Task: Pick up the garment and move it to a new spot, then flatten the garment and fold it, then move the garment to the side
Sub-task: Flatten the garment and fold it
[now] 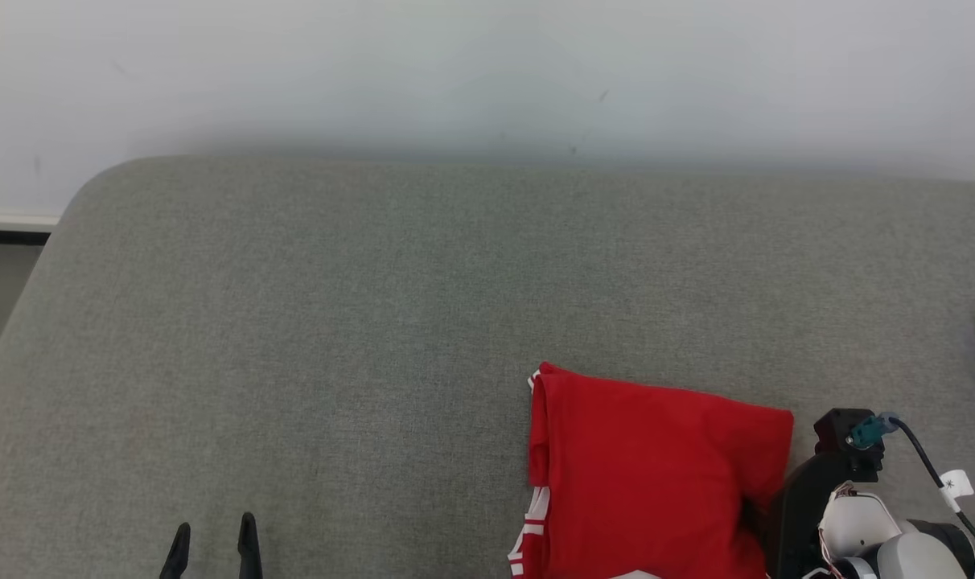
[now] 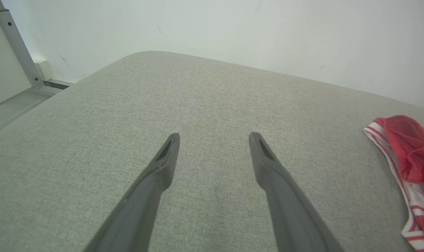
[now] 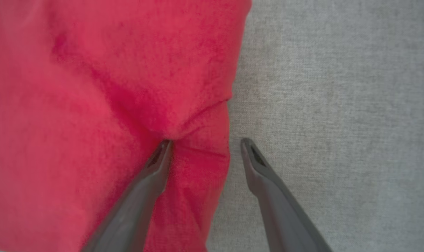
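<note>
Two sets of jaws, both spread wide and holding nothing. My left gripper (image 1: 214,535) hovers low at my near left over the bare grey cushion (image 1: 335,322), fingers pointing forward. My right gripper (image 3: 205,143) points steeply down at the garment's (image 1: 656,474) right edge: one fingertip (image 3: 163,150) presses a dent into the red cloth, the other sits just beside the edge, over the cushion. The garment lies folded in a rough rectangle at the cushion's near right, plain red with white-striped trim along its left edge. Beyond the cushion stands a pale wall (image 1: 487,72).
</note>
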